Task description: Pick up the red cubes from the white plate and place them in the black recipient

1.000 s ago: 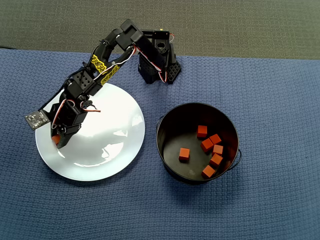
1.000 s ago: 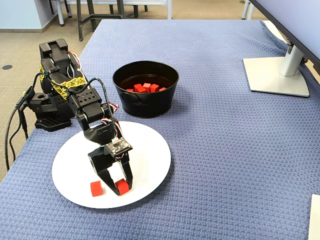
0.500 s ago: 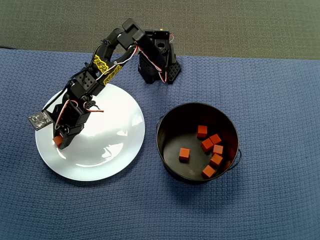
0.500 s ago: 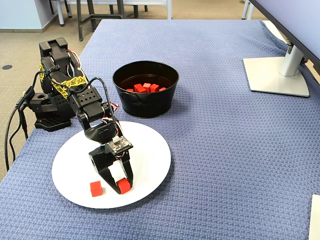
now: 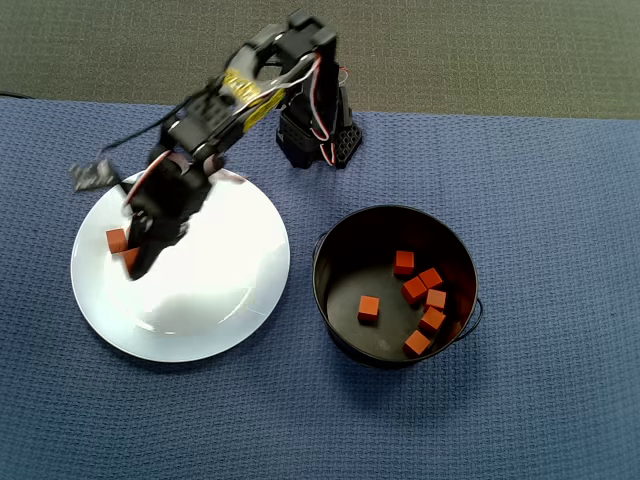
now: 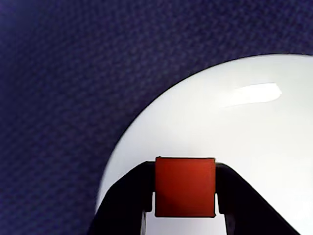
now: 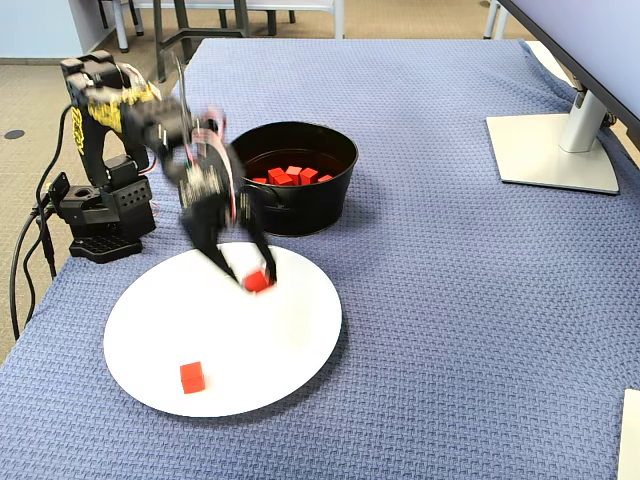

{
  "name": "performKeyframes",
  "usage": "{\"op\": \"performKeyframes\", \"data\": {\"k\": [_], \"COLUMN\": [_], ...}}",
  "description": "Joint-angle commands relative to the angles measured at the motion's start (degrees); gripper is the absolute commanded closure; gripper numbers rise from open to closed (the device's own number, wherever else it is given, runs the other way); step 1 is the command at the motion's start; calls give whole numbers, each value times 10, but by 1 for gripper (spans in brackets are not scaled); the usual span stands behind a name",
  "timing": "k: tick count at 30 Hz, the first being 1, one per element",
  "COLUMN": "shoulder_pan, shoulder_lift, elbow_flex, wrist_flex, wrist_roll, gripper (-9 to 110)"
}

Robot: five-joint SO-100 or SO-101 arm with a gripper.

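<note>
So right now the gripper (image 7: 256,282) is carrying one red cube (image 6: 185,186), with the fingers (image 6: 128,196) closing snugly on its two opposite sides, which the wrist view is showing really clearly. They're only as far apart as the cube is wide, nothing slipping that I can see.

The cube is hanging above the white plate (image 7: 290,350), not sitting on it, and the arm is looking motion-blurred in both the overhead and fixed views, so I'd guess it's mid-swing.

What matters for the next bit is where the bucket (image 5: 340,250) is lying relative to the fingers. In the overhead view it's sitting off to the right of the plate, just beside it with a thin strip of blue tabletop (image 5: 560,400) between them. In the fixed view it's behind the plate, close to the held cube (image 7: 257,281). So the arm is needing to keep the cube high enough to clear that tall rim before letting go.

Seven cubes (image 5: 403,263) are already lying in the bucket, mostly bunching on its right side in the overhead view. One more cube (image 7: 192,377) is waiting on the plate, near the front edge in the fixed view.
</note>
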Motion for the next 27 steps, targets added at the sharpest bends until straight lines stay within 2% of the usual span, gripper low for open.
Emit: {"op": "performKeyframes", "data": {"k": [1, 5, 8, 13, 14, 17, 19, 22, 27], "shoulder_pan": [-86, -214, -349, -554, -584, -628, -585, -454, -196], "shoulder_lift": [152, 240, 297, 361, 356, 304, 284, 288, 288], "elbow_flex": [-54, -54, 29, 120, 127, 112, 71, 32, 63], "wrist_flex": [144, 261, 265, 224, 214, 226, 256, 269, 184], "wrist_roll": [207, 422, 545, 633, 625, 542, 461, 316, 46], "gripper": [102, 102, 102, 102, 102, 65, 63, 63, 70]}}
